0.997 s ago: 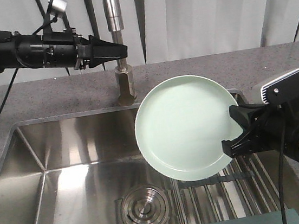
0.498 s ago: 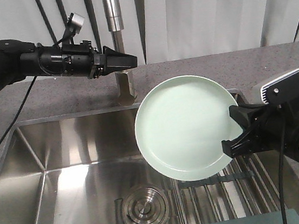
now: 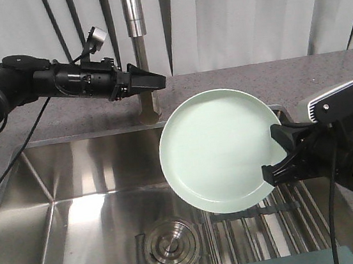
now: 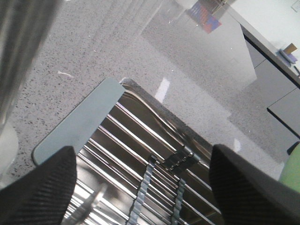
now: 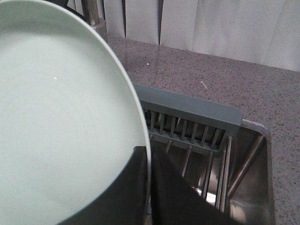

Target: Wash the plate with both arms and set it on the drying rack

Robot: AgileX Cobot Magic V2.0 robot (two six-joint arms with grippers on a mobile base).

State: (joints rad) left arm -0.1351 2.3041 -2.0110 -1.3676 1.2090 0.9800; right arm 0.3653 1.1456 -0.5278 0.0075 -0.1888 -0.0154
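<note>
The pale mint-green plate [image 3: 217, 149] hangs tilted on edge over the sink, its face toward the front view. My right gripper [image 3: 276, 158] is shut on its lower right rim. In the right wrist view the plate [image 5: 61, 117] fills the left side, and the gripper [image 5: 149, 187] pinches its rim between two black fingers. My left gripper [image 3: 159, 80] reaches rightward beside the faucet [image 3: 139, 53], above and left of the plate and apart from it. In the left wrist view that gripper [image 4: 140, 187] is open and empty above the drying rack [image 4: 140, 154].
The drying rack [image 3: 266, 230] spans the right end of the steel sink [image 3: 73, 183], below the plate. A round steel drain [image 3: 171, 245] sits in the sink floor. Speckled grey counter [image 3: 273, 78] surrounds the sink, and a curtain hangs behind.
My left arm has swung right and slightly down, its tips now just past the faucet column. The right arm and the plate have not moved.
</note>
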